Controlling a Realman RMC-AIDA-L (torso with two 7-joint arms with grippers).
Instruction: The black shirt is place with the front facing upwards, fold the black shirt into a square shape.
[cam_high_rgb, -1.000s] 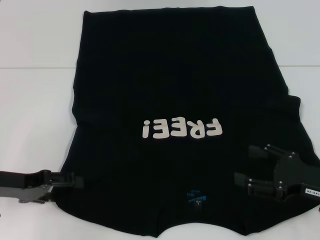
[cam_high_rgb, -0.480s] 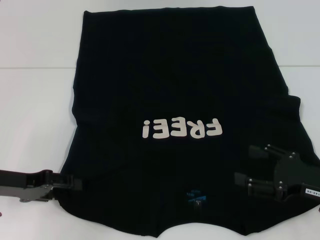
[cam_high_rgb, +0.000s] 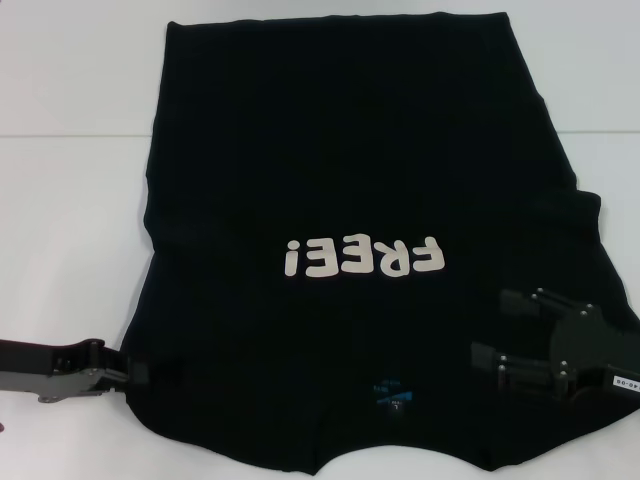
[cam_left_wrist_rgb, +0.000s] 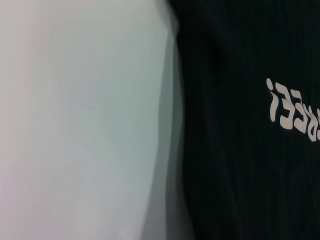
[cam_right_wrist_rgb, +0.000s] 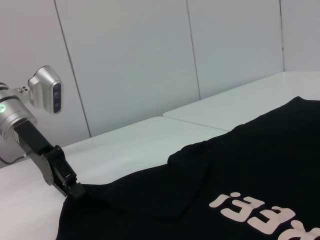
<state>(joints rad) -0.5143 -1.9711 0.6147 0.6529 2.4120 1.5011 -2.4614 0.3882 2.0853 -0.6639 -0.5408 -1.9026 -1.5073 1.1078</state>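
One black shirt lies flat on the white bench, with its front up. It covers most of the middle of the bench. The neck end is near the robot and the bottom hem is at the far side. The cloth looks soft and smooth. White block letters on the chest read "FREE!" and appear upside down from the head view. A small blue label sits just inside the neck. One sleeve is folded in over the body on the robot's left, as the right wrist view shows.

There are two grippers. The left gripper is at the shirt's left edge, near the shoulder. Its jaws are closing on the edge of the shirt. In the right wrist view it meets the cloth at the corner. The right gripper rests over the shirt's right shoulder part. Its two black jaws are spread apart and hold nothing.

Behind the bench stands a plain pale wall made of flat panels.
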